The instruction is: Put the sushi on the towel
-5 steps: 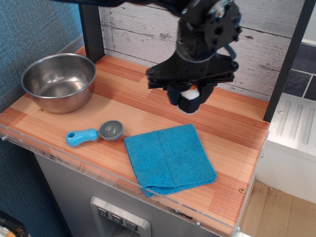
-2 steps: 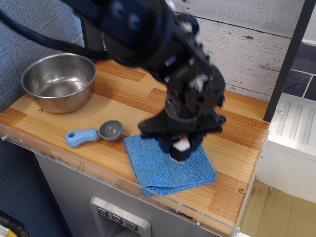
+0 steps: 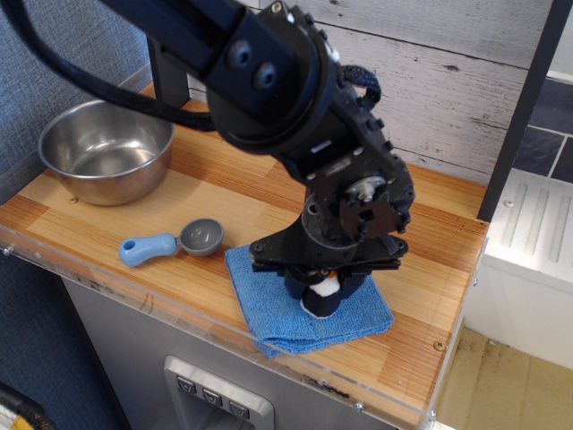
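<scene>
The blue towel [image 3: 269, 313] lies near the front edge of the wooden counter, partly covered by my arm. My gripper [image 3: 322, 294] is low over the middle of the towel and shut on the sushi [image 3: 322, 292], a small black roll with a white top and a bit of orange showing. The sushi's bottom is at or just above the cloth; I cannot tell whether it touches.
A steel bowl [image 3: 105, 148] stands at the back left. A blue-handled grey scoop [image 3: 170, 242] lies left of the towel. The counter's clear front lip [image 3: 179, 313] and a dark post [image 3: 519, 107] at the right bound the space.
My gripper has come down and forward from above the counter's middle to low over the towel, carrying the sushi with it.
</scene>
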Robot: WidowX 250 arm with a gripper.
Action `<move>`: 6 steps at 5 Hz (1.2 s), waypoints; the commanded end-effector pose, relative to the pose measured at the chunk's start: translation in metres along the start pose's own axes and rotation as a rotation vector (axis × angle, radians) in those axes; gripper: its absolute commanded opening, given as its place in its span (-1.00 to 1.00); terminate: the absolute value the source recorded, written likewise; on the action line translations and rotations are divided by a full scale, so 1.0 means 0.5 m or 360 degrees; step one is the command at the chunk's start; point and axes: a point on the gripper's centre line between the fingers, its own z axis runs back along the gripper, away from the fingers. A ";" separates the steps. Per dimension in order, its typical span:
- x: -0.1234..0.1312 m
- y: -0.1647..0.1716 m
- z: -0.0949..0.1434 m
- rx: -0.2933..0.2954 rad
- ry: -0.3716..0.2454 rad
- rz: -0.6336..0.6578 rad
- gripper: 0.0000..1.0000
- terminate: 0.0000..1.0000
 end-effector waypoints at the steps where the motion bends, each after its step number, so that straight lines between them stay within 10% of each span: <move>1: 0.000 0.010 0.018 0.0104 -0.0026 0.0133 1.00 -1.00; 6: 0.017 0.022 0.076 0.0031 -0.0133 0.0122 1.00 -1.00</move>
